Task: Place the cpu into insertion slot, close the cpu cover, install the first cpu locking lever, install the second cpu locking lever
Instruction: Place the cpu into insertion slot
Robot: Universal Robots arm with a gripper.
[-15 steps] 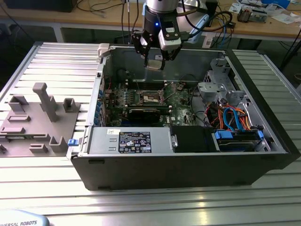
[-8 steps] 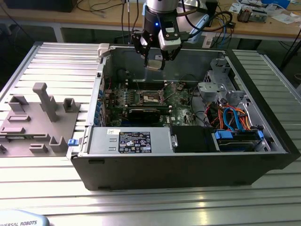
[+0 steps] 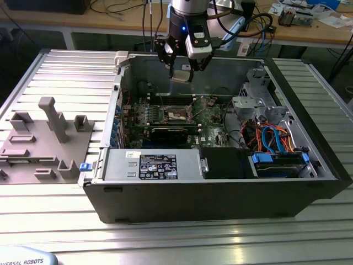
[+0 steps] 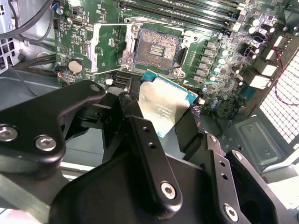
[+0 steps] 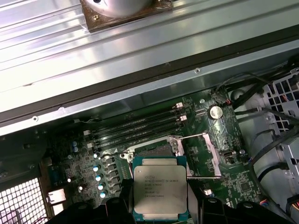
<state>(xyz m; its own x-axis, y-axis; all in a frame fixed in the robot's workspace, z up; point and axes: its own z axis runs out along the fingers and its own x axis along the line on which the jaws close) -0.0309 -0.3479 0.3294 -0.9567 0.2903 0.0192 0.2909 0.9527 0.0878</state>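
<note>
Second wrist view | cpu [image 4: 163,105] clamped between fingers [image 4: 140,135] | apart from insertion slot [image 4: 156,46]

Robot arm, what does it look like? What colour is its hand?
The arm is silvery grey with a glowing blue dot. Its gripper is black, with jointed fingers studded with shiny round screws. A small grey box sits on it, and black cables loop off the wrist.
</note>
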